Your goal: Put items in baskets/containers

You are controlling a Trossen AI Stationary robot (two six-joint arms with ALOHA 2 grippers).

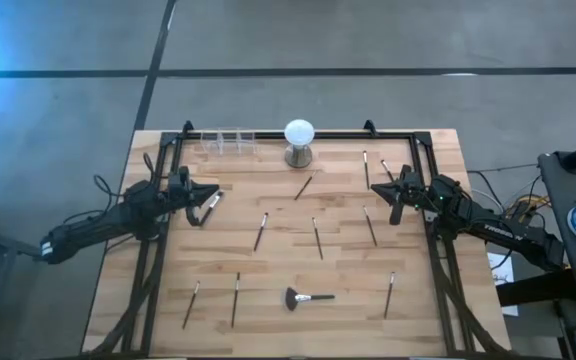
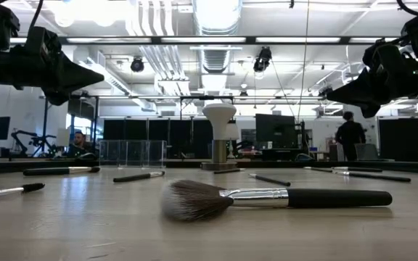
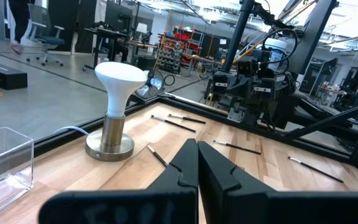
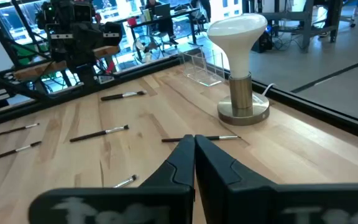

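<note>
Several slim dark brushes with silvery ferrules lie flat across the wooden table, among them one [image 1: 261, 231] at mid-table and one [image 1: 211, 204] just beside my left gripper. The black fan-headed brush [image 1: 308, 297] [image 2: 267, 197] lies near the near edge. A clear divided holder stands at the far edge. My left gripper [image 1: 213, 192] [image 3: 197, 152] is shut and empty, raised over the table's left side. My right gripper [image 1: 392, 198] [image 4: 194, 143] is shut and empty, raised over the right side. The two point at each other.
A white globe on a metal stand [image 1: 299, 140] [image 3: 114, 106] stands at the far edge, right of the clear holder. A dark metal frame [image 1: 268, 135] runs along the table's far, left and right sides. Bare wood shows between the scattered brushes at mid-table.
</note>
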